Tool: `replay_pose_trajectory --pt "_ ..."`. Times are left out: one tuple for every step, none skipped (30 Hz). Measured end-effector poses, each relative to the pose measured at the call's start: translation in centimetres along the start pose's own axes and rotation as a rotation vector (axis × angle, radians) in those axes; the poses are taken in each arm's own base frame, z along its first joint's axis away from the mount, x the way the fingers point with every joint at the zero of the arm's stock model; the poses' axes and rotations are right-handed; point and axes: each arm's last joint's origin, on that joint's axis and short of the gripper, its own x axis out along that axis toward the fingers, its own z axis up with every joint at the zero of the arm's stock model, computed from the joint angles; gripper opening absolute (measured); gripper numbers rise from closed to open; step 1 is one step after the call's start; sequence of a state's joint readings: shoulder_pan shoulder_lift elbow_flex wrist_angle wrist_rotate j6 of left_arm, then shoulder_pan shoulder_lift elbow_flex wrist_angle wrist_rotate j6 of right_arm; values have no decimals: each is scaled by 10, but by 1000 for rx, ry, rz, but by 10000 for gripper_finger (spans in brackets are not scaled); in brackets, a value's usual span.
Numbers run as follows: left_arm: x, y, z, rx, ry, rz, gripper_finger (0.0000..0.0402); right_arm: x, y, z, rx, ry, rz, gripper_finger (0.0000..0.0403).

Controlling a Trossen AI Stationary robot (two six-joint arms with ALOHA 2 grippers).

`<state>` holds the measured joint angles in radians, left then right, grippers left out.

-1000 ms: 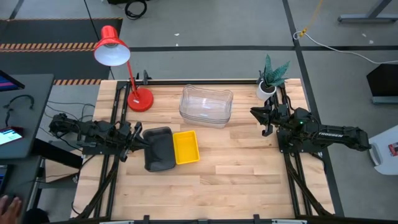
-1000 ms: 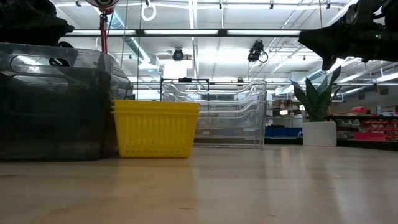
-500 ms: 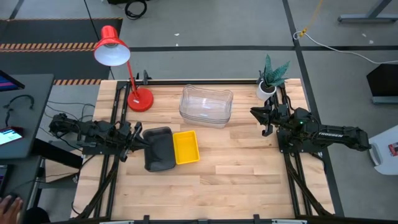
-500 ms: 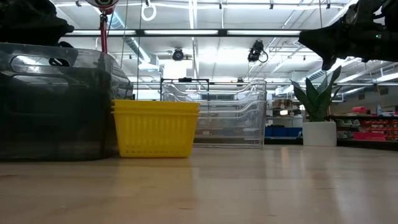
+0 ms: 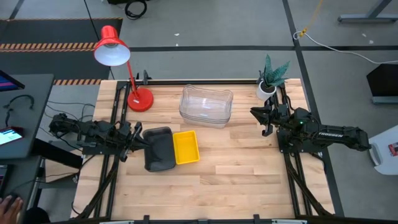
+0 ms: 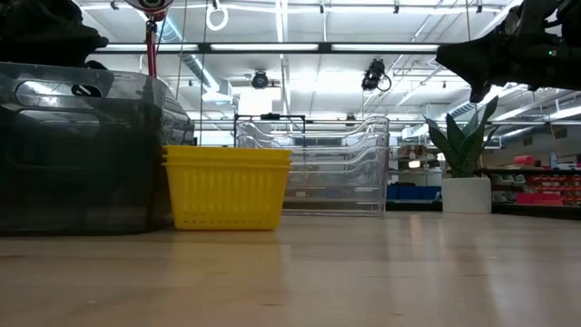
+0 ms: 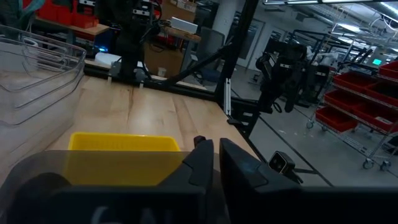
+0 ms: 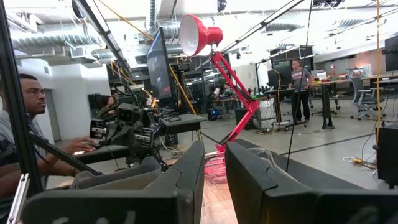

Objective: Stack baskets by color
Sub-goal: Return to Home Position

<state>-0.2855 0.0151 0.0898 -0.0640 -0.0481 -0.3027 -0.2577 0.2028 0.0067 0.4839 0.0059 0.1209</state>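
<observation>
A dark grey stack of baskets [image 5: 159,148] rests with its bottom on the table at the left. A yellow stack of baskets [image 5: 186,147] stands right beside it. A clear nested stack of baskets [image 5: 206,106] sits farther back. My left gripper [image 5: 142,139] hovers level over the grey stack's left rim, shut with nothing between its fingers [image 7: 202,163]. Past them the left wrist view shows the yellow stack [image 7: 121,143]. My right gripper [image 5: 263,122] hangs raised at the right edge, open by a narrow gap and holding nothing.
A red desk lamp [image 5: 124,68] stands at the far left corner and a small potted plant [image 5: 268,79] at the far right. Bare wood lies across the near half of the table [image 5: 236,186]. People show in the room beyond the table [image 8: 25,124].
</observation>
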Motion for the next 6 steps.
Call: replay_pose_trajectory --pt "0 0 0 0 0 0 36 0 0 0 0 0 0 71" --pt "0 0 0 0 0 0 37 0 0 0 0 0 0 71" --pt "0 0 0 0 0 0 38 0 0 0 0 0 0 71" --pt "0 0 0 0 0 0 38 0 0 0 0 0 0 71" --pt "0 0 0 0 0 0 38 0 0 0 0 0 0 71" --pt "0 0 0 0 0 0 38 0 0 0 0 0 0 71"
